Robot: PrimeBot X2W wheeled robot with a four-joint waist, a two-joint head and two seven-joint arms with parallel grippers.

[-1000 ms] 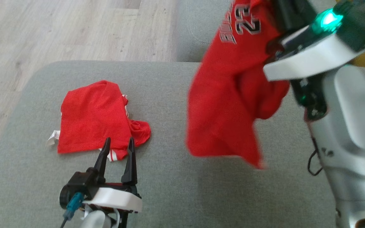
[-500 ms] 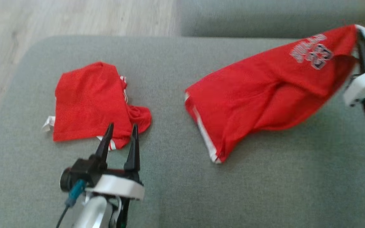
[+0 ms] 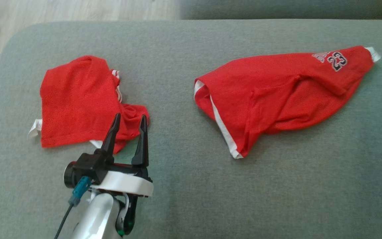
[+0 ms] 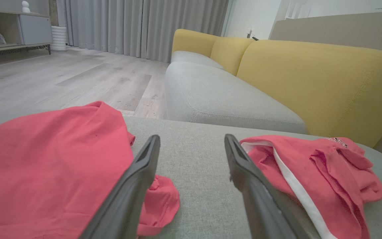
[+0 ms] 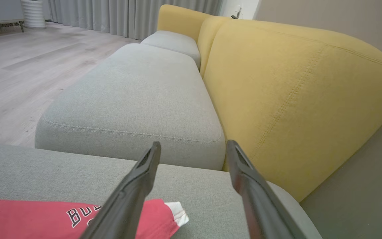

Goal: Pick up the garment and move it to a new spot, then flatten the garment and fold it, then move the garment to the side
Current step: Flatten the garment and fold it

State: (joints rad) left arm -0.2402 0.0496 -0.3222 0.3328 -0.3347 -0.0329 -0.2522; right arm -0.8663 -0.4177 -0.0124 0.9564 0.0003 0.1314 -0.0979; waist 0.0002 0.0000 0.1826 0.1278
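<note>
Soft grey seat cushion (image 3: 184,186) fills most of the head view, and the red garment (image 3: 277,96) lies flat on its right half. It is long and thin. One end, with a white stripe along the edge, sits near the middle of the cushion. The other end reaches up and away to the far right and stops at a small white corner (image 3: 373,54). Close to that corner you can read the number 23 (image 3: 338,61) in dark print with a pale outline. In the right wrist view the letters "BU" show above the number, and a dark finger hides the rest. The right gripper (image 5: 193,143) is off to the right of that far end, with the white corner just beside its left finger. Its two fingers stand wide apart with nothing between them, so it is not holding the garment. The left gripper (image 3: 130,115) is well apart from the garment, down at the lower left. Its fingers are spread wide too and hold nothing. Its tips sit at the edge of the other red cloth (image 3: 78,99), a crumpled one on the left half of the cushion. Behind the cushion are a yellow sofa back (image 5: 293,93), a pale wood floor (image 4: 61,76) and grey curtains (image 4: 128,23).
</note>
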